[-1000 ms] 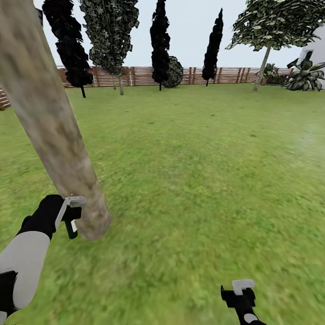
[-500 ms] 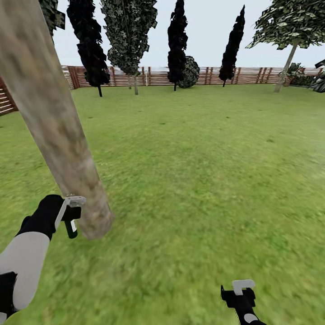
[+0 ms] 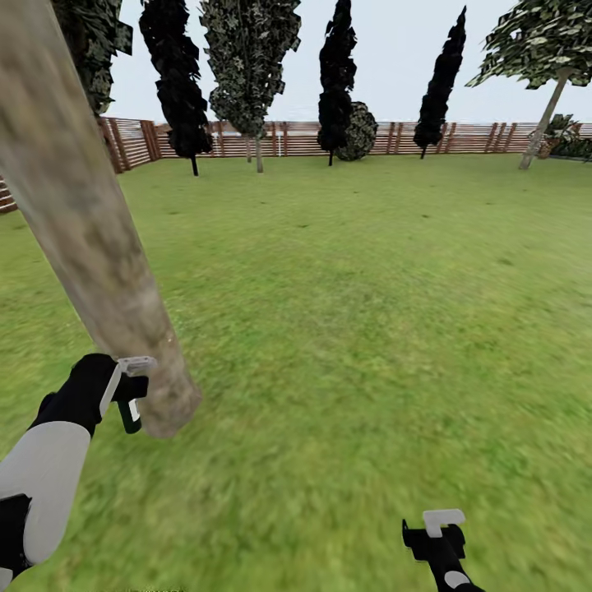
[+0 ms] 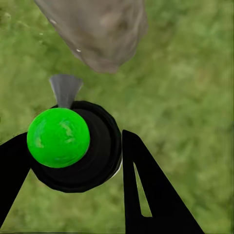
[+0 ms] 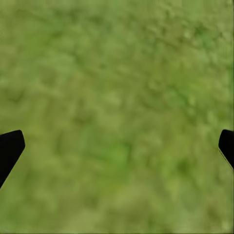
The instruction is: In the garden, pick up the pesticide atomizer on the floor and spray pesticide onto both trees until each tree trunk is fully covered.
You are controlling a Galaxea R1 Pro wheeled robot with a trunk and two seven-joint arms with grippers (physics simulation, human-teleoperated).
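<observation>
The left pincer [image 4: 73,165] is clamped on the black, green-capped pesticide atomizer [image 4: 73,146], its grey nozzle near the mottled grey-brown tree trunk [image 3: 90,238], while the right pincer [image 5: 117,146] gapes empty above blurry green grass [image 3: 370,329].

A big trunk [image 3: 90,238] stands on the grass [image 3: 370,329] at the left and leans across the near view. The left gripper [image 3: 130,403] is just beside the foot of the trunk, with the atomizer [image 4: 73,146] between its fingers [image 4: 146,190]. The right gripper [image 3: 436,538] hangs low at the right, over bare grass, well apart from the trunk. Far behind runs a fence [image 3: 312,138]. A row of trees [image 3: 247,66] stands before the fence. One more tree [image 3: 547,57] stands at the far right.
</observation>
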